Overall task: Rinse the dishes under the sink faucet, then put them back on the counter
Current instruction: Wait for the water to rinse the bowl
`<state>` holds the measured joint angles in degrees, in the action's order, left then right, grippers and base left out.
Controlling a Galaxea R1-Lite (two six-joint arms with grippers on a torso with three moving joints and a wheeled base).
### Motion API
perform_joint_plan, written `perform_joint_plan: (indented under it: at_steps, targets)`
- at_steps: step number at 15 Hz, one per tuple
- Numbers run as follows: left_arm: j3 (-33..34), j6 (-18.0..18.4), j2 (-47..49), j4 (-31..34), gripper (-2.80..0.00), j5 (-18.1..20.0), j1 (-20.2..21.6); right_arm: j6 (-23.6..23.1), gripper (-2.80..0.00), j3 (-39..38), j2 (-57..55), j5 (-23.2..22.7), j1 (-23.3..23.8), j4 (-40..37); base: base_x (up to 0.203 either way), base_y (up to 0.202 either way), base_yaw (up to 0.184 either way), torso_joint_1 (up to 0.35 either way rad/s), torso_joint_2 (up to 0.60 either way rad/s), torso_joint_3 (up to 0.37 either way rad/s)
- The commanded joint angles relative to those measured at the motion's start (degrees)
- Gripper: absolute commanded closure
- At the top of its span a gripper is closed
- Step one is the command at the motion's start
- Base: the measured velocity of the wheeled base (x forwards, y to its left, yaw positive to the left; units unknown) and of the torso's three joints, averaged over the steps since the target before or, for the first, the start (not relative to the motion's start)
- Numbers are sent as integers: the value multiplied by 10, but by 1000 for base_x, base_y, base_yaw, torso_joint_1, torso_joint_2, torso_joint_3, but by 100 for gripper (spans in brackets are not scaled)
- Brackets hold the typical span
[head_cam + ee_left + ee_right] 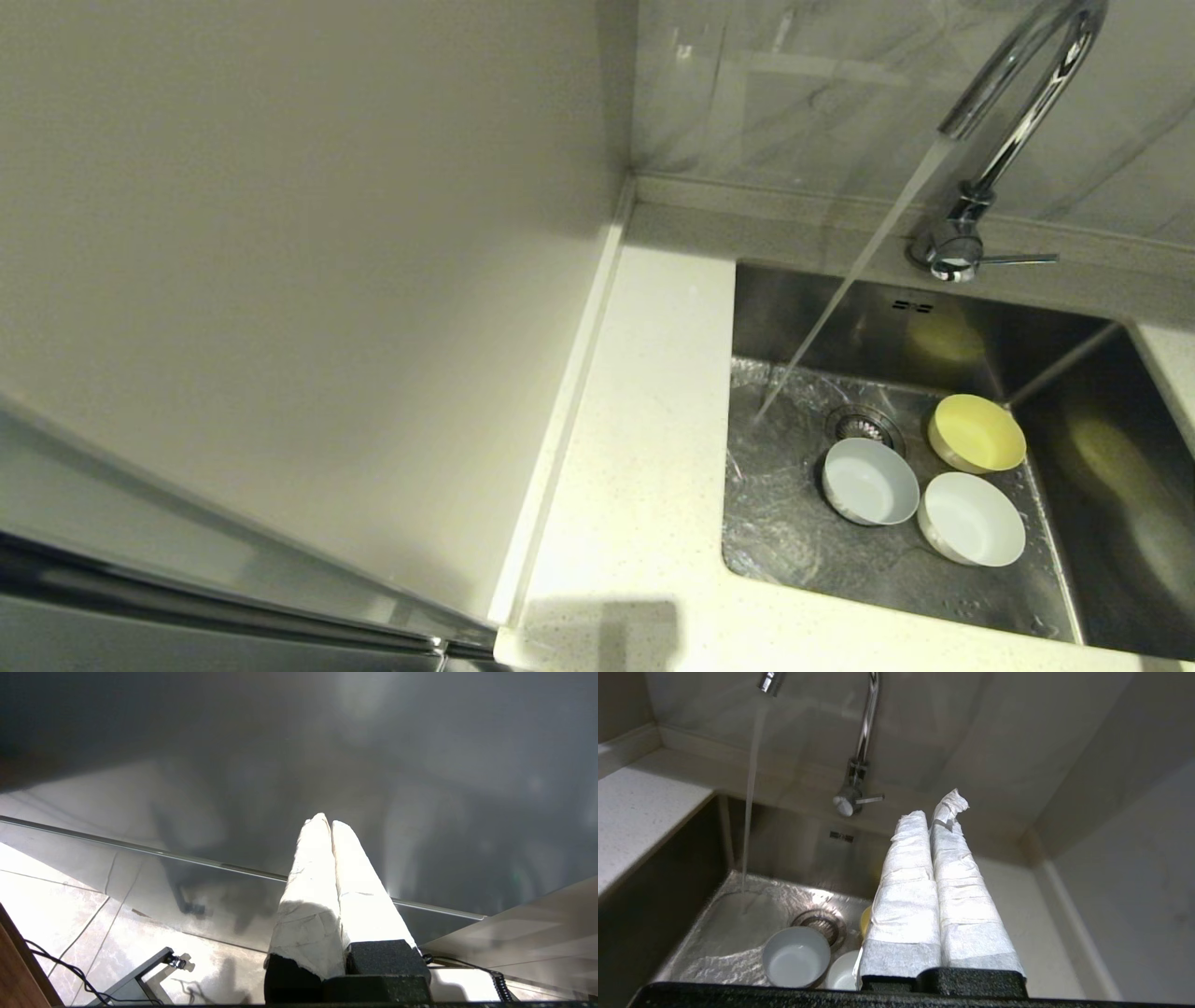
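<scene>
Three small bowls sit on the floor of the steel sink point(1074, 373): a pale yellow bowl point(977, 432) at the back and two white bowls point(870, 481) point(971, 518) in front, beside the drain strainer point(864, 426). Water runs from the chrome faucet point(1013, 103) onto the sink floor left of the strainer, clear of the bowls. My right gripper point(941, 809), wrapped in white tape, is shut and empty, hovering above the sink's near right side; the white bowls point(796, 961) point(843, 973) lie below it. My left gripper point(327, 821) is shut, parked low facing a glossy cabinet front. Neither gripper shows in the head view.
The cream speckled counter point(635, 448) runs left of and in front of the sink, with a raised edge strip point(560, 411) against a beige wall panel point(280, 233). The faucet lever point(1018, 259) points right. A tiled floor point(56, 896) lies under the left gripper.
</scene>
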<state>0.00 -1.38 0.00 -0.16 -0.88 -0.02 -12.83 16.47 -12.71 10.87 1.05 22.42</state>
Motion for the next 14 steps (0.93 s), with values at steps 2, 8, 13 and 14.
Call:
perform_joint_plan:
  at_steps: [2, 8, 13, 14]
  targets:
    - [0, 0, -2, 0, 0, 0, -1, -68, 0, -52, 100, -19, -10, 36, 0, 0, 0, 0, 0, 0]
    - [0, 0, -2, 0, 0, 0, 0, -109, 0, -115, 127, -33, -11, 87, 0, 0, 0, 0, 0, 0]
    - [0, 0, -2, 0, 0, 0, 0, 18, 0, -165, 127, -36, -12, -50, 0, 0, 0, 0, 0, 0]
    - [0, 0, -2, 0, 0, 0, 0, 75, 0, -165, 127, -43, -12, -107, 0, 0, 0, 0, 0, 0]
